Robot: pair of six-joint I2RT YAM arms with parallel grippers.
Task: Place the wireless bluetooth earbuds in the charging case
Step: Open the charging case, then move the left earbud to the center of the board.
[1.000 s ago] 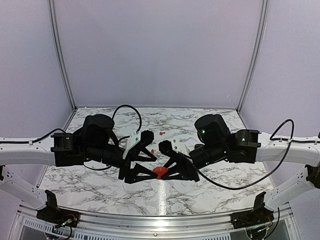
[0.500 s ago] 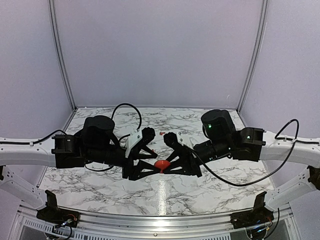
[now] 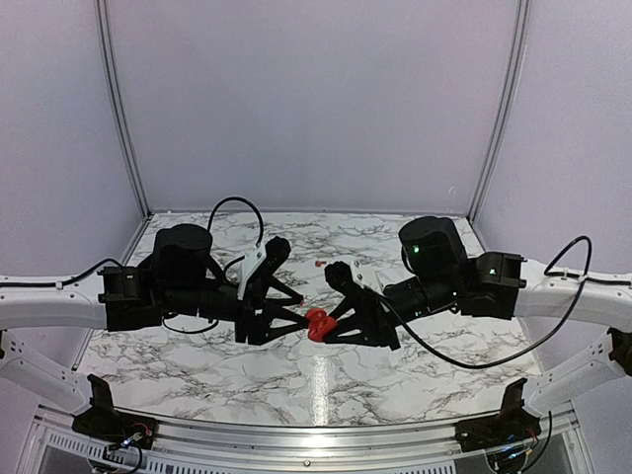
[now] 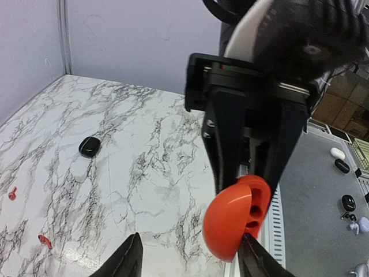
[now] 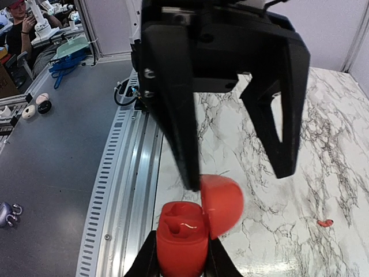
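The round red charging case (image 5: 180, 245) is clamped by its base in my right gripper (image 5: 182, 255), above the table's near edge. Its lid (image 5: 222, 204) stands swung open, and the two sockets inside look empty. My left gripper (image 4: 190, 261) faces it with its jaws apart. One of its fingers (image 5: 176, 115) touches the case at the seam between lid and base. In the top view both grippers meet at the case (image 3: 318, 324). Two red earbuds (image 4: 11, 193) (image 4: 45, 241) lie loose on the marble; one earbud (image 5: 324, 222) also shows in the right wrist view.
An oval black case (image 4: 88, 146) lies shut on the marble table (image 3: 415, 370) beyond the red earbuds. A metal rail (image 5: 124, 173) runs along the table's near edge under the held case.
The red case's lid has swung open against the left finger. The left jaws have narrowed, and both grippers have lifted slightly away from the near edge.
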